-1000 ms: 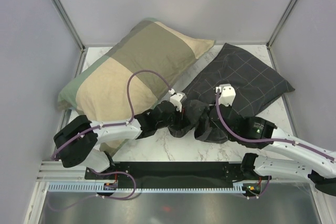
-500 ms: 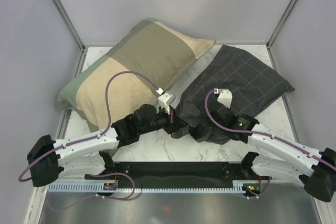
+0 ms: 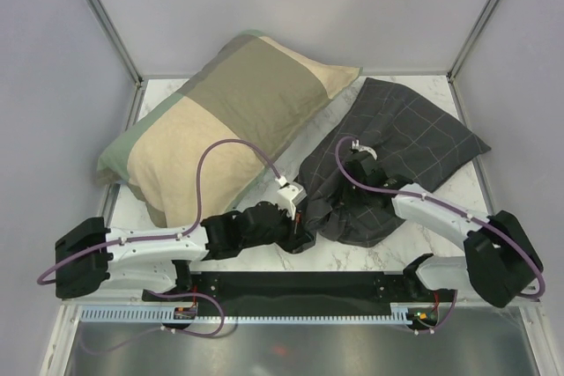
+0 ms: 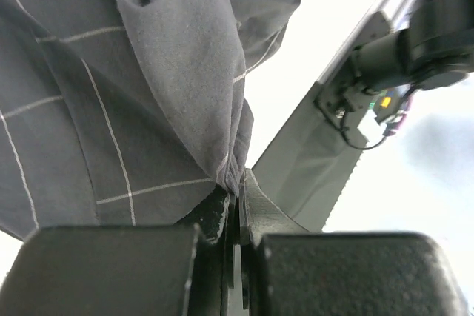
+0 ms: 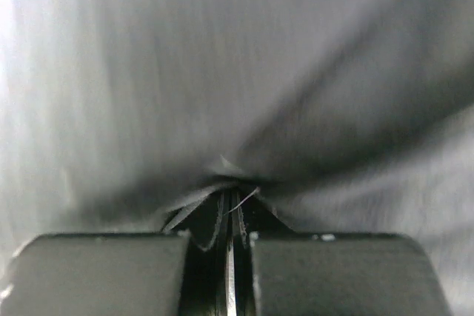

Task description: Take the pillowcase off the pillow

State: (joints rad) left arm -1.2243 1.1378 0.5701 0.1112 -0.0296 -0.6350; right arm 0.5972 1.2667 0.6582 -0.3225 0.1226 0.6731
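Note:
The dark charcoal pillowcase [image 3: 405,143] with light check lines lies at the right of the table, its near end bunched and lifted. The cream pillow is hidden inside it. My left gripper [image 3: 304,228] is shut on the near-left edge of the pillowcase; in the left wrist view the cloth [image 4: 148,109] is pinched at my left gripper [image 4: 238,192]. My right gripper [image 3: 351,184] is shut on the cloth at the case's middle; the right wrist view shows grey fabric [image 5: 244,72] gathered at my right gripper [image 5: 228,199].
A large olive-and-tan patchwork pillow [image 3: 220,121] lies at the back left, next to the pillowcase. Grey walls enclose the marble table [image 3: 264,257]. A black rail [image 3: 291,283] runs along the near edge.
My left gripper has pulled the case's near edge toward the front. My right gripper has moved down and back onto the middle of the case, and the cloth has bunched.

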